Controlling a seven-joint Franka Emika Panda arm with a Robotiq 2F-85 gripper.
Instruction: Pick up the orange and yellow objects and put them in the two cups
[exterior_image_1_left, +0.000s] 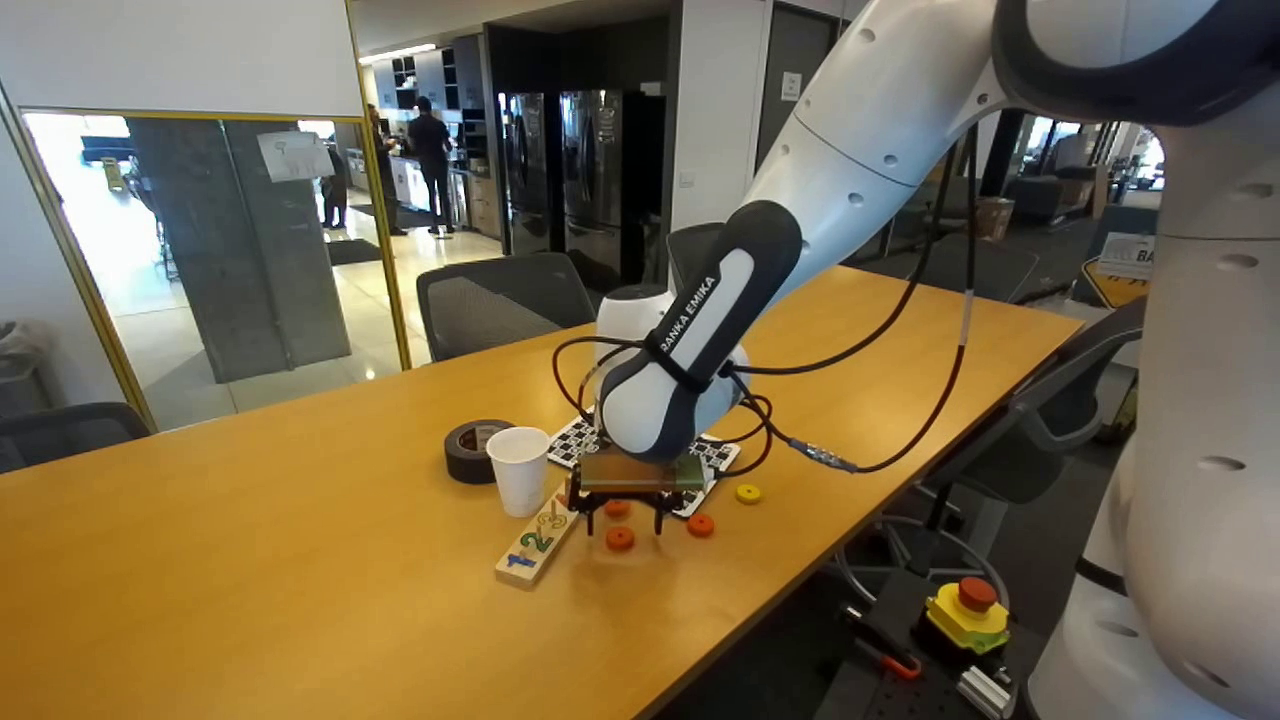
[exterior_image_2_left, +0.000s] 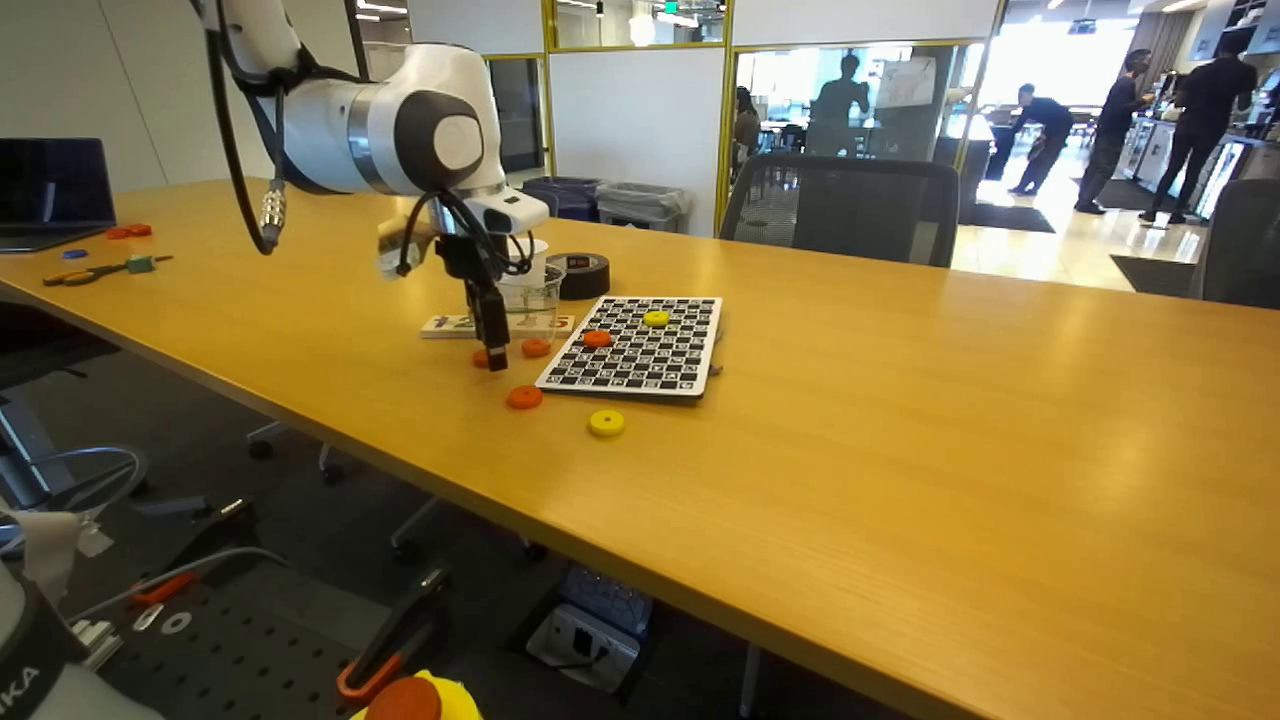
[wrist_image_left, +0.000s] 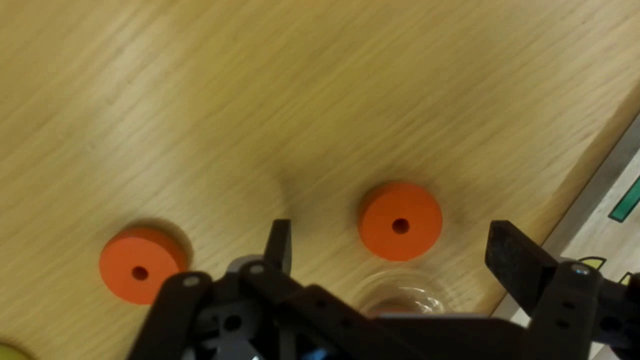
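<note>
Wrist view — claw spread wide, one orange disc loose between its jaws, another orange disc outside.

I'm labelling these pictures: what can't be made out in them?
Clear cup: in the wrist view, mostly hidden by the end effector.
One yellow disc: in the wrist view, cut off at the lower left corner.
One orange disc: in an exterior view, partly hidden by the end effector.
White cup: in an exterior view, its wall hides the bottom inside.
Checkered board: in an exterior view, partly hidden by the arm.
</note>
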